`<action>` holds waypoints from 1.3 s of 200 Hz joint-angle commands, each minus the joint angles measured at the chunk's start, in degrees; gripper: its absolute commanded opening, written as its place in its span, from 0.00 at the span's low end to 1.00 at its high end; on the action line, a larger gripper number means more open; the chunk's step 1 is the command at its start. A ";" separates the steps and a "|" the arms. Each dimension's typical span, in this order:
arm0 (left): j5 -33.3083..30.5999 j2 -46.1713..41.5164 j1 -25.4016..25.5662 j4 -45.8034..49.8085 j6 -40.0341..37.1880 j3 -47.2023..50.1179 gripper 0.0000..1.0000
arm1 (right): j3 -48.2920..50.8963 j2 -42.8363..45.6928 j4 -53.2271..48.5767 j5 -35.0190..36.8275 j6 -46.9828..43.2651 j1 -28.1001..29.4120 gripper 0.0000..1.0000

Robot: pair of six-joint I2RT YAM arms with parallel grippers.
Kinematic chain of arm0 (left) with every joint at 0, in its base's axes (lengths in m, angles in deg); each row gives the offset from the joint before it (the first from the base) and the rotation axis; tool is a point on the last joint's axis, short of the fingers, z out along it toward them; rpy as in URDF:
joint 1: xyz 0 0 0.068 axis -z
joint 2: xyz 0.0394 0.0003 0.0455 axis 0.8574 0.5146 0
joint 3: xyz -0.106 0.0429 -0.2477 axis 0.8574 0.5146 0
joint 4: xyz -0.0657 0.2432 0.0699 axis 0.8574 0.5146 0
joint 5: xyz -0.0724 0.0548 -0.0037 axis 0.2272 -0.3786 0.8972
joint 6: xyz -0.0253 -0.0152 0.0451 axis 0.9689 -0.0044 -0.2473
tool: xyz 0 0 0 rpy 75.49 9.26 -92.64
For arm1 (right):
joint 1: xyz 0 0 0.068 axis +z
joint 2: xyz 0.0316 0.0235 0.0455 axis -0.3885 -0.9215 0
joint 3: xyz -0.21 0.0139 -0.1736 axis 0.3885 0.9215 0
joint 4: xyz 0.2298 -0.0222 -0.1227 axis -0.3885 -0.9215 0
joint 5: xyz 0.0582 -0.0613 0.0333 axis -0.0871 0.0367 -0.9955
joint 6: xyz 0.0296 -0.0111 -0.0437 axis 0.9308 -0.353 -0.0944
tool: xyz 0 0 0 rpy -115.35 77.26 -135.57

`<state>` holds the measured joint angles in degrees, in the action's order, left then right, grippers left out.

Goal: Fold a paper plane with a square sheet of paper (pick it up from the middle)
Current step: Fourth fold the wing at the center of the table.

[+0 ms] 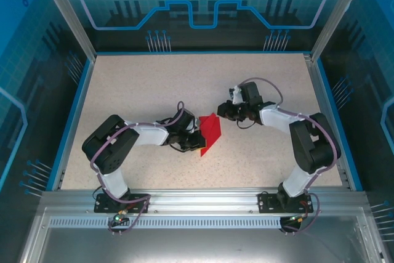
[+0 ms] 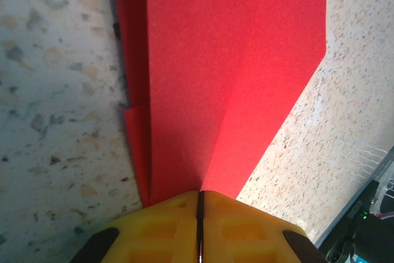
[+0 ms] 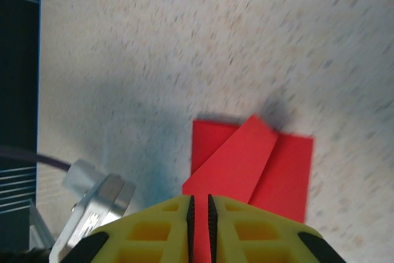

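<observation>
The red square sheet of paper [image 1: 211, 130], folded into a creased pointed wedge, lies on the speckled table between the two arms. My left gripper [image 1: 198, 138] is at its left edge. In the left wrist view the yellow fingers [image 2: 160, 226] are pressed together, and the folded paper [image 2: 228, 60] fans out from their tips, so the left gripper [image 2: 199, 196] is shut on it. My right gripper [image 1: 221, 113] is at the paper's far corner. Its jaws [image 3: 199, 200] stand slightly apart, a narrow slit with red showing in it. The paper's folded flap [image 3: 237, 158] runs up to them.
The speckled table [image 1: 154, 90] has blue raised edges left and right and an aluminium rail [image 1: 197, 198] along the near side. In the right wrist view, a silver metal part with a purple cable [image 3: 98, 198] sits beside the right gripper. Dark wall panels stand behind the table.
</observation>
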<state>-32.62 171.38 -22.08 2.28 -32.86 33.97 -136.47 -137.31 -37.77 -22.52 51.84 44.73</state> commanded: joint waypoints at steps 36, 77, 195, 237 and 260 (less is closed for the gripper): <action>-1.45 0.20 0.76 10.97 -3.19 -0.36 0.10 | 3.56 -1.05 2.47 -0.57 5.64 7.00 0.15; -1.19 0.32 0.76 9.89 -3.03 0.42 0.10 | 3.56 -4.22 5.46 -2.44 7.25 8.31 0.15; 2.84 -4.95 0.81 7.07 -0.43 2.47 0.14 | 4.79 -13.23 5.53 1.23 7.80 9.16 0.11; 7.22 -3.55 0.91 8.74 -1.26 2.84 0.17 | 4.74 -13.15 5.05 1.52 7.58 9.16 0.11; 6.29 -3.12 1.32 12.23 -2.58 2.94 0.18 | 4.79 -12.49 5.08 1.31 7.54 9.17 0.12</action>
<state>-28.03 167.62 -21.49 8.86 -33.93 35.78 -133.13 -147.54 -30.91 -24.48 59.78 53.21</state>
